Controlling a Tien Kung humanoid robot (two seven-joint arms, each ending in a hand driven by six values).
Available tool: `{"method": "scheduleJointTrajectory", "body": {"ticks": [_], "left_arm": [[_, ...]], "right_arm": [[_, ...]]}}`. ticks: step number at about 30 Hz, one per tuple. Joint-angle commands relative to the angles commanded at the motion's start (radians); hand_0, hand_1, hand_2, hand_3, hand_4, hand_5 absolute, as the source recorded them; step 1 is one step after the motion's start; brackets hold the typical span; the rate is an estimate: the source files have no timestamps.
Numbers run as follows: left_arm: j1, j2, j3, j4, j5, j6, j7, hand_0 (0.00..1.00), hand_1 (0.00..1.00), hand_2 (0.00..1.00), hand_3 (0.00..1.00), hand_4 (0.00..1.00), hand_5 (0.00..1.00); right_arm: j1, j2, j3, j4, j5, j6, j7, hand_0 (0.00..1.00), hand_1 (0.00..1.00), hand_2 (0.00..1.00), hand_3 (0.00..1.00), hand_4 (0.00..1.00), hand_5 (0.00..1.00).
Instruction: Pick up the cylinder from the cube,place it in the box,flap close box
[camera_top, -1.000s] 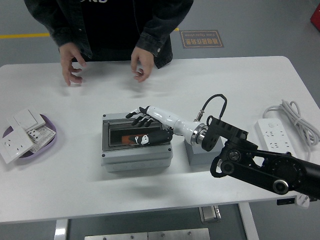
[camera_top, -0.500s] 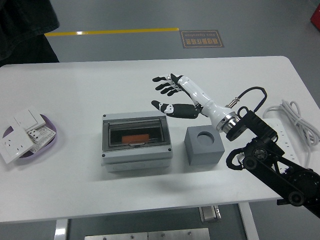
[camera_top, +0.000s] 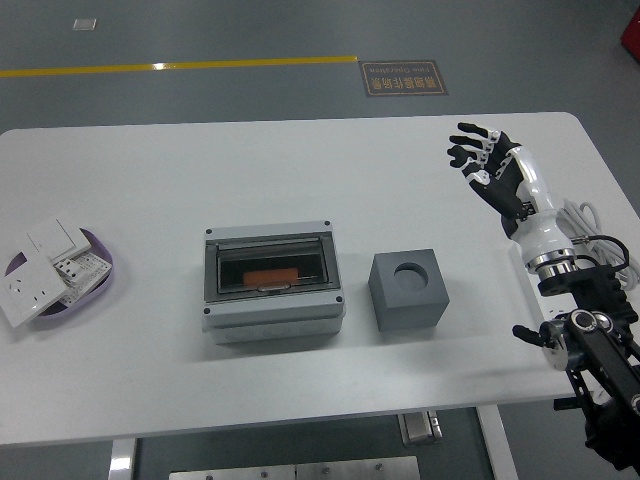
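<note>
- The white tabletop (camera_top: 140, 390) runs across the bottom, and its near edge is in view.
- The black right arm (camera_top: 600, 350) comes up from the bottom right corner. It is bent and points up and away from the robot.
- The gray cube (camera_top: 409, 290) sits near the middle of the tabletop. It has a round hole in its top, and the hole has nothing in it.
- The gray box (camera_top: 273, 282) stands just left of the cube, with a small gap between them. Its see-through flap lies flat and closed on top.
- The orange cylinder (camera_top: 271, 274) lies inside the box, under the flap.
- A purple tray (camera_top: 104, 272) sits at the left edge of the tabletop. White wall switches (camera_top: 45, 266) are piled on it.
- A white power cord (camera_top: 585, 215) shows at the right edge, partly hidden behind the arm.
- The right hand (camera_top: 497, 175) is lifted up over the far right part of the tabletop, well away from the cube and the box. Its fingers (camera_top: 468, 150) are half curled and hold nothing.
</note>
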Motion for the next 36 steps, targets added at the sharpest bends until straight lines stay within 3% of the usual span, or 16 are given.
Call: {"method": "scheduleJointTrajectory", "body": {"ticks": [3,4,9,15,16,21,22,36], "left_arm": [[0.014,0.006,-0.004,0.0,-0.009,0.003,-0.001,0.641,0.665,0.591,0.647,0.717,0.29],[0.019,0.008,-0.006,0.0,-0.01,0.004,-0.001,0.641,0.666,0.591,0.648,0.717,0.29],[0.039,0.01,-0.014,0.0,-0.014,0.008,0.002,0.641,0.666,0.591,0.648,0.717,0.29],[0.043,-0.007,-0.01,0.0,-0.018,0.006,0.0,0.641,0.666,0.591,0.649,0.718,0.29],[0.042,-0.009,-0.01,0.0,-0.017,0.006,0.0,0.641,0.665,0.591,0.65,0.719,0.291],[0.04,-0.011,-0.013,0.0,-0.014,0.006,-0.002,0.641,0.665,0.591,0.65,0.719,0.291],[0.04,-0.011,-0.014,0.0,-0.013,0.006,-0.001,0.641,0.666,0.591,0.65,0.719,0.29],[0.034,-0.019,-0.02,0.0,0.007,0.001,0.0,0.641,0.665,0.592,0.652,0.72,0.291]], "right_arm": [[-0.004,0.006,0.019,-0.015,0.013,0.006,0.011,0.715,0.666,0.691,0.695,0.738,0.351],[-0.005,0.007,0.022,-0.018,0.014,0.007,0.013,0.797,0.705,0.716,0.72,0.86,0.226],[-0.019,0.012,0.022,-0.025,0.006,-0.009,0.018,0.797,0.705,0.716,0.72,0.86,0.226],[-0.044,0.024,0.008,-0.022,-0.013,-0.033,0.025,0.765,0.703,0.698,0.703,0.853,0.209],[-0.047,0.025,0.003,-0.021,-0.013,-0.035,0.026,0.747,0.697,0.682,0.698,0.819,0.17],[-0.054,0.032,-0.026,-0.023,-0.014,-0.031,0.03,0.747,0.697,0.682,0.698,0.819,0.17],[-0.055,0.033,-0.033,-0.024,-0.015,-0.03,0.03,0.735,0.69,0.662,0.745,0.616,0.002],[-0.061,0.036,-0.105,-0.02,-0.02,-0.023,0.039,0.747,0.698,0.668,0.742,0.594,0.002]]}}
